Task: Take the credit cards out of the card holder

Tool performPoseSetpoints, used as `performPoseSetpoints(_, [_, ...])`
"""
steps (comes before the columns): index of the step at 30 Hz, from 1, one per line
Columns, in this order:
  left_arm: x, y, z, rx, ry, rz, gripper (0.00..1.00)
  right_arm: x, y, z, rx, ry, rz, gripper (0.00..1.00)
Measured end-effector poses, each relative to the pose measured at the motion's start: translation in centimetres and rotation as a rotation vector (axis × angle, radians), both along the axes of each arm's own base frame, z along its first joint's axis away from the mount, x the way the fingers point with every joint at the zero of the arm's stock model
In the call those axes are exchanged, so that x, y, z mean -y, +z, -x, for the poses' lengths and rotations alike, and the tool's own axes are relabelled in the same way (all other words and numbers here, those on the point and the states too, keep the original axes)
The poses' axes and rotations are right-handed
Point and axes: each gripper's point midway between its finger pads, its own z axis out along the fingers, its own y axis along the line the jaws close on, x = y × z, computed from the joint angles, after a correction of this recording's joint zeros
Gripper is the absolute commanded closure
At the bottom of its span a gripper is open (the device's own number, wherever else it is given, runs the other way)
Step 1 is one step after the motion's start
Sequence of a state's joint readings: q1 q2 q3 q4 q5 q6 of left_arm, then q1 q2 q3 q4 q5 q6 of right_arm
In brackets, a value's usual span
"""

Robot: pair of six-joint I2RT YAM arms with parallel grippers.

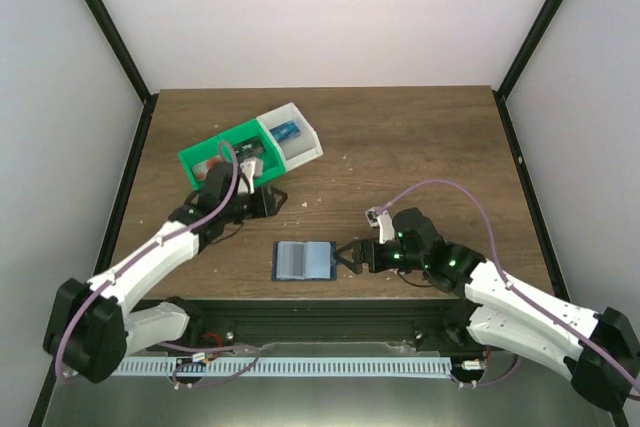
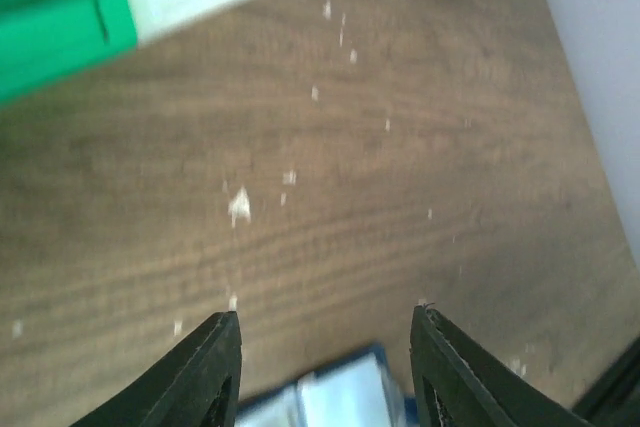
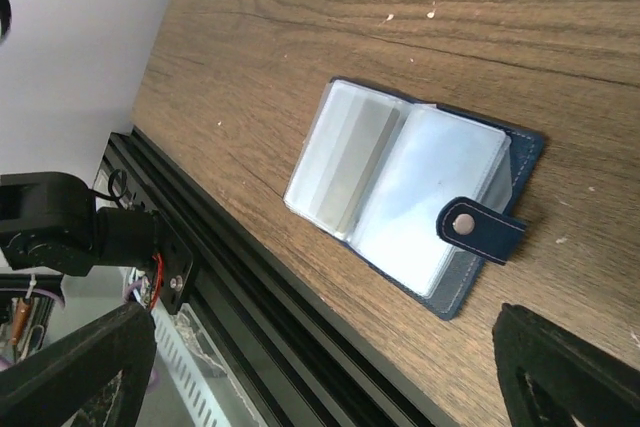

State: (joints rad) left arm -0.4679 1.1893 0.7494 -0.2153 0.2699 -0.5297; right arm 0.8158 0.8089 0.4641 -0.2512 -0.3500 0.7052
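The card holder (image 1: 303, 261) lies open and flat near the table's front edge, its clear sleeves facing up. In the right wrist view it (image 3: 410, 197) shows a navy cover and a snap tab (image 3: 480, 230); I cannot tell whether the sleeves hold cards. My right gripper (image 1: 349, 256) is open and empty just right of the holder, raised over the table; its midpoint also shows in the right wrist view (image 3: 325, 315). My left gripper (image 1: 272, 199) is open and empty between the trays and the holder. In the left wrist view (image 2: 325, 313) the holder's blurred edge (image 2: 340, 392) shows between its fingers.
A green tray (image 1: 215, 152) and a joined white tray (image 1: 300, 147) stand at the back left; a blue item (image 1: 287, 131) lies in the white one. Crumbs dot the wooden table (image 1: 420, 147). A black rail (image 3: 250, 297) runs along the front edge.
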Motion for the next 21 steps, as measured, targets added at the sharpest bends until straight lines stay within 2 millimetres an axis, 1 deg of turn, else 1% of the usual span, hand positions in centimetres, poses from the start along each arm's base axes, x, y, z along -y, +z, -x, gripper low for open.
performPoseSetpoints(2, [-0.3, -1.3, 2.1, -0.031, -0.022, 0.03, 0.52, -0.4, -0.2, 0.0, -0.018, 0.01, -0.006, 0.13])
performPoseSetpoints(4, [-0.4, -2.3, 3.7, -0.055, -0.036, 0.063, 0.52, -0.9, -0.5, 0.0, -0.034, 0.021, -0.009, 0.21])
performPoseSetpoints(7, [-0.3, -3.8, 5.4, -0.094, -0.049, 0.108, 0.52, -1.6, -1.1, -0.1, -0.064, 0.037, -0.014, 0.31])
performPoseSetpoints(10, [0.2, -5.4, 7.0, -0.134, -0.073, 0.155, 0.52, -2.4, -1.8, -0.1, -0.106, 0.058, -0.022, 0.41])
performPoseSetpoints(14, [1.2, -6.8, 8.7, -0.171, -0.109, 0.201, 0.51, -3.5, -2.7, 0.0, -0.133, 0.086, -0.016, 0.47])
performPoseSetpoints(21, [1.8, -8.2, 9.4, -0.207, -0.116, 0.263, 0.49, -5.6, -2.7, -0.5, -0.131, 0.118, -0.01, 0.49])
